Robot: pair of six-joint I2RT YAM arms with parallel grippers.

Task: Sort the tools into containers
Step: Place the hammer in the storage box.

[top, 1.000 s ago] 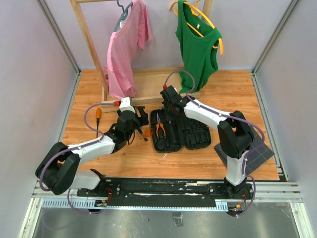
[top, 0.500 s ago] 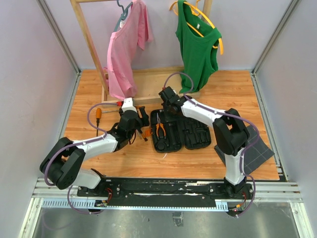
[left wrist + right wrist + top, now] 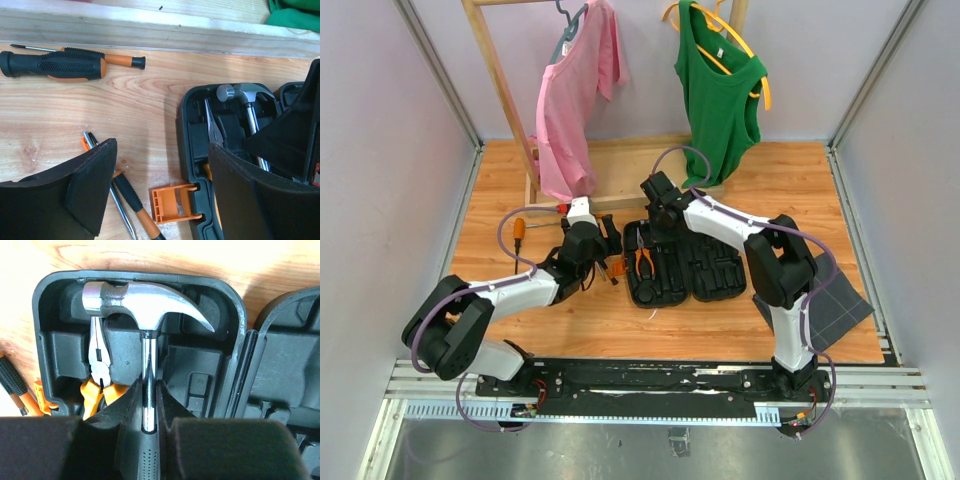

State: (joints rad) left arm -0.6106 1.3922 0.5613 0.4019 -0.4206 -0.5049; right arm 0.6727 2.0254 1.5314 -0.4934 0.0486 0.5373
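Right wrist view, looking straight down: a metal claw hammer (image 3: pixel 145 305) lies in the left half of an open black tool case (image 3: pixel 50 290). Its head is at the far end and its shaft runs toward the camera. The right gripper (image 3: pixel 148 410) is clamped on that shaft, one finger pressed to each side. Just left of the hammer, orange-handled pliers (image 3: pixel 100 365) sit in their own moulded slot. The right half of the case (image 3: pixel 285 365) shows only bare slots.

Left wrist view: the left gripper (image 3: pixel 161 155) hangs above the wooden table (image 3: pixel 145 105) with its fingers spread wide and nothing between them. Below it, thin screwdrivers (image 3: pixel 127 192) with black and orange grips lie loose just beside the case's orange latch (image 3: pixel 172 202). A large screwdriver (image 3: pixel 55 64) with a black and orange handle rests farther off, along a wooden rail (image 3: pixel 150 35).

By this reading, the sorting is partly done. The pliers are stowed and the hammer is in place but not yet let go. The screwdrivers have yet to go in.

No brand name, label or other writing can be read on the case or the tools.
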